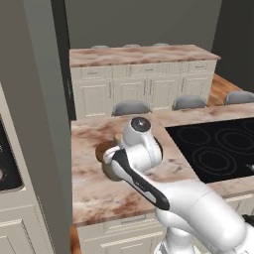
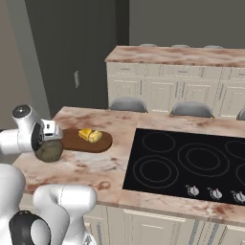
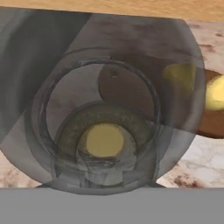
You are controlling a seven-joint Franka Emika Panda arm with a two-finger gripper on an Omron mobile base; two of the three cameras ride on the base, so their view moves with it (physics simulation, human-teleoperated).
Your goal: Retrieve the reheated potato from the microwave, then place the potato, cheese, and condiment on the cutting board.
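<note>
The bottle hangs at the tool beside the board; grip state unclear; likely smooth, bottom-heavy glass; best held at the neck.

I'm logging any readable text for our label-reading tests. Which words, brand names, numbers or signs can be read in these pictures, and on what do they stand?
None can be read.
The condiment bottle carries no label.
The cutting board, the cheese and the potato on it are plain.
The stove knobs bear marks too small to read.
</note>
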